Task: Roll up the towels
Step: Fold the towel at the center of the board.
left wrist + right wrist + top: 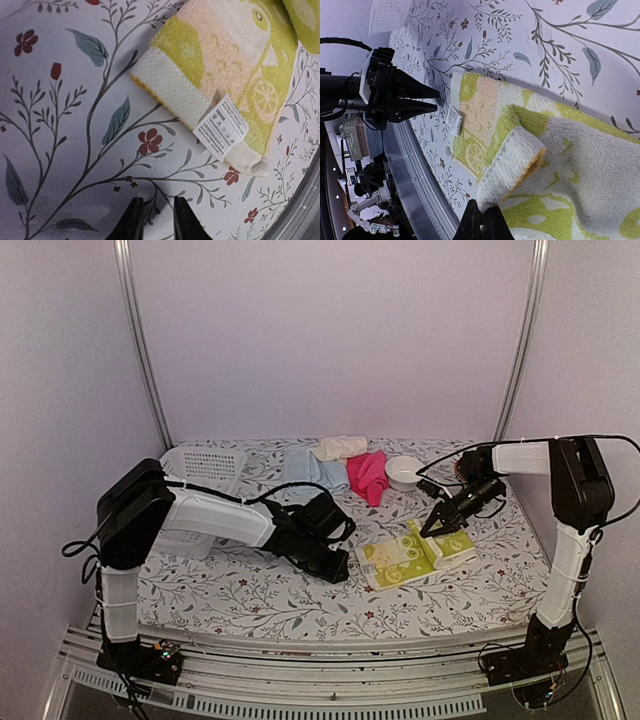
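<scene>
The yellow-green towel (410,555) with white pattern lies on the floral table cover, right of centre. My right gripper (433,530) is shut on its right edge and has lifted and curled that edge over the towel (560,150); its jaws (482,222) pinch the white hem. My left gripper (342,568) is open and empty, low over the cover just left of the towel's hem and label (220,127); it also shows in the right wrist view (434,98). The hot pink towel (368,476), light blue towel (308,468) and cream towel (340,447) lie bunched at the back.
A white perforated basket (203,485) stands at the back left, behind my left arm. A white bowl (404,472) sits right of the pink towel. The table's metal front rail (415,190) runs close to the towel.
</scene>
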Controlling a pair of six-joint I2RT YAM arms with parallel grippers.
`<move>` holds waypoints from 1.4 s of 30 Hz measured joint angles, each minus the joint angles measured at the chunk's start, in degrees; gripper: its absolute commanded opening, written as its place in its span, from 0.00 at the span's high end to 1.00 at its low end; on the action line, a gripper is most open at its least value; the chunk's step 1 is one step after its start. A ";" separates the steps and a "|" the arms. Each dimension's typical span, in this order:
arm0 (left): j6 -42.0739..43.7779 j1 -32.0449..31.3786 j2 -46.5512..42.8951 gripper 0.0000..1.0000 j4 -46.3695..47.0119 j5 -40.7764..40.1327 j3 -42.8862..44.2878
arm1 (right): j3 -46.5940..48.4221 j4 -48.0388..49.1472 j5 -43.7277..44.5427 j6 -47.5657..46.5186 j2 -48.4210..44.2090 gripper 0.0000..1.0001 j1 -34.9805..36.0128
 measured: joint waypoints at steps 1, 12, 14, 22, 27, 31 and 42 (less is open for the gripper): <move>-0.20 0.02 0.13 0.76 0.13 0.24 0.15 | 0.09 0.00 -0.61 0.09 0.37 0.97 0.48; -1.64 0.02 2.25 0.76 0.81 1.73 2.80 | 0.79 0.87 -2.99 2.38 2.25 0.97 6.25; -1.75 0.02 2.34 0.76 0.98 1.88 2.86 | 0.92 1.22 -3.02 2.93 2.40 0.97 7.28; -2.27 0.02 2.73 0.76 1.42 2.05 3.28 | 1.81 2.36 -3.23 5.09 4.31 0.97 9.66; -2.67 0.02 2.75 0.76 1.51 2.05 3.28 | 3.10 3.19 -3.34 6.62 5.33 0.97 10.75; -2.71 0.02 2.89 0.76 1.90 2.08 3.28 | 4.96 3.87 -3.78 7.93 6.16 0.97 11.72; -3.19 0.00 3.15 0.76 4.20 2.08 2.71 | 6.01 4.96 -4.46 10.45 7.34 0.91 15.43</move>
